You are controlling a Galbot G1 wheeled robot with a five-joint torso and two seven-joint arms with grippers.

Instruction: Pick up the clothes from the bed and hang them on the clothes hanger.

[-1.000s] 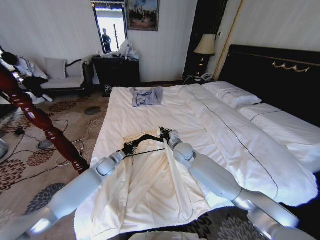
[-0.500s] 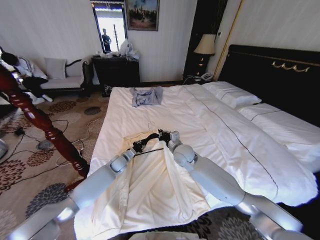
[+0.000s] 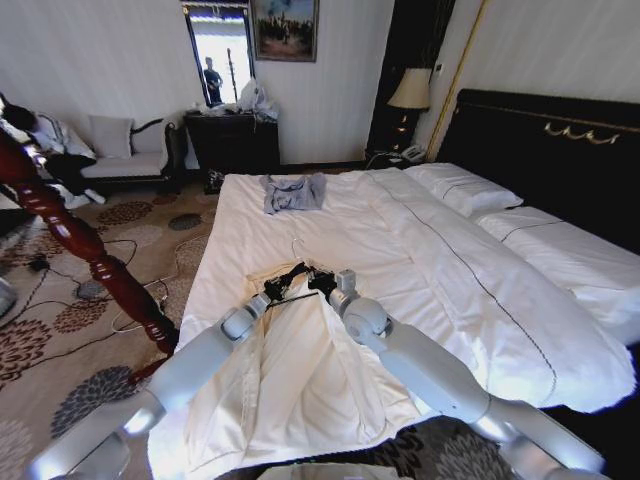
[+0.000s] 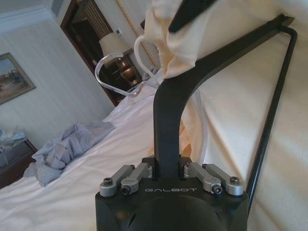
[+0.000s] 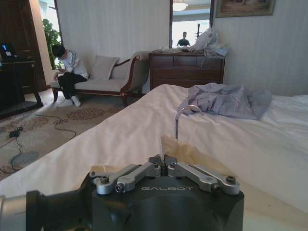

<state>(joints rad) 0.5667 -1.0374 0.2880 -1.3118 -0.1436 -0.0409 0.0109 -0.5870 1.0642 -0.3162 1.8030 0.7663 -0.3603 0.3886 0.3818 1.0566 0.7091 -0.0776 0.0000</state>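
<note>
The cream clothes (image 3: 300, 370) lie spread lengthwise on the white bed (image 3: 400, 230), collar toward the far end. At the collar my left gripper (image 3: 276, 291) is shut on the black clothes hanger (image 3: 293, 283). In the left wrist view the hanger's thick arm (image 4: 168, 110) rises from between the fingers of the left gripper (image 4: 168, 166). Cream fabric (image 4: 202, 29) drapes over the arm, and the metal hook (image 4: 115, 72) curls beyond it. My right gripper (image 3: 322, 282) sits just beside the left one. In its own view the right gripper (image 5: 163, 166) is pinched on a cream collar edge (image 5: 192, 154).
A small grey-blue garment (image 3: 293, 192) lies at the bed's far end. A reddish-brown turned wooden post (image 3: 80, 240) slants over the patterned carpet left of the bed, with cables on the floor near it. A sofa (image 3: 125, 160) and a dark dresser (image 3: 232, 140) line the far wall.
My left gripper has moved the hanger slightly right at the collar. My right gripper has shifted slightly left and closer to it.
</note>
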